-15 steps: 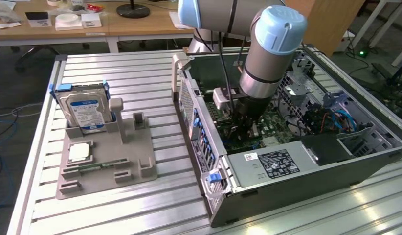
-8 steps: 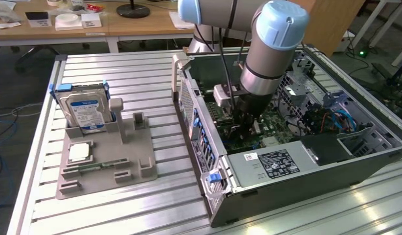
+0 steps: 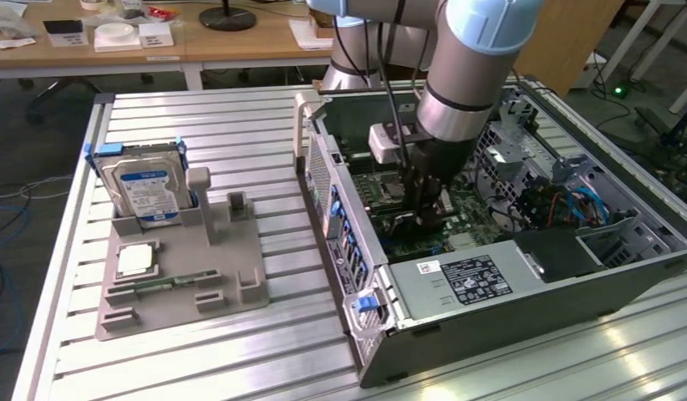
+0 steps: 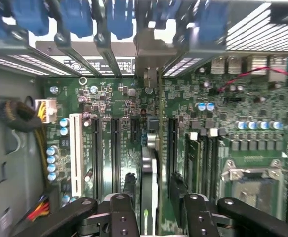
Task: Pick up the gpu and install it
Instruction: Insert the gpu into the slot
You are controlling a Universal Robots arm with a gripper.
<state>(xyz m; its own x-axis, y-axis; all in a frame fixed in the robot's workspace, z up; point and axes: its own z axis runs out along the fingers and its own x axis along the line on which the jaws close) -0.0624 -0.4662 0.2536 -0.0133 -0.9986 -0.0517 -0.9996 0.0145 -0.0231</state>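
Seating the card looks like the step in hand: the gpu (image 4: 148,163) stands on edge in a slot of the motherboard (image 4: 109,98), and its metal end meets the rear bracket wall (image 4: 148,54) of the open computer case (image 3: 511,309), which lies along the tabletop (image 3: 210,117) edge at the exterior view's right. The claw (image 4: 153,212) is spread, with one finger on each side of the card and a thin gap to it, so I judge it is not pinching. Any move from here calls for a straight path along the card, without side push. Room is narrow: the empty slots (image 4: 114,148) are just beside one finger, the memory sticks (image 4: 203,158) near the other, and the case walls are all around the arm.
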